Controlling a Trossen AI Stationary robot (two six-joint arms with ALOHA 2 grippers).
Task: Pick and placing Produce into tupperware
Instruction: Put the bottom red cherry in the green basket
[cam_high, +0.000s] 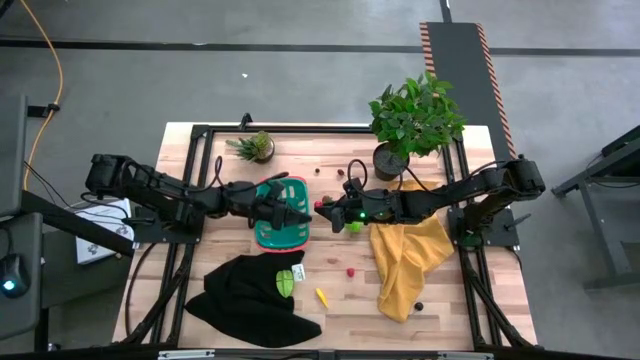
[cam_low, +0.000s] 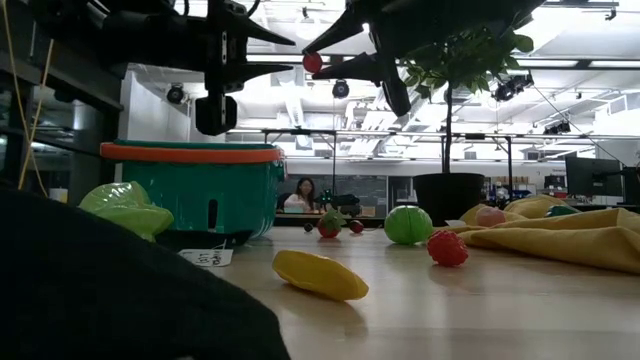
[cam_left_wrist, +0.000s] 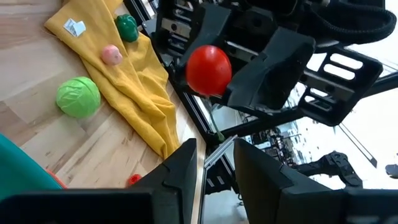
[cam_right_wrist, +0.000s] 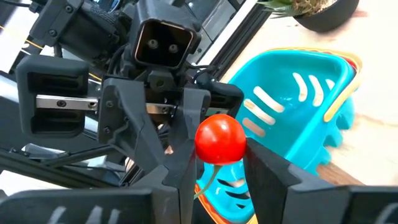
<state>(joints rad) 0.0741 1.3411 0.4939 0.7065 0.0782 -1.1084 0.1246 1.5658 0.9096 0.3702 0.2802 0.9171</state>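
High view shows both arms stretched inward over the counter (cam_high: 340, 300), their tips almost meeting beside the teal basket (cam_high: 281, 225). The right claw (cam_right_wrist: 214, 163) is clenched on a small red tomato (cam_right_wrist: 220, 139), held in the air just off the basket's near rim, so the coming move turns on keeping it still while the left claw comes to close on it, then letting go. The left claw (cam_left_wrist: 214, 163) hovers over the basket facing the tomato, its fingers parted and holding nothing. Both arms lie low and nearly level, elbows out toward the counter's edges. Other produce waits on the wood: a green cabbage (cam_low: 408, 224), a yellow piece (cam_low: 320, 275) and a red berry (cam_low: 447, 248) beside the yellow cloth (cam_high: 410, 255)
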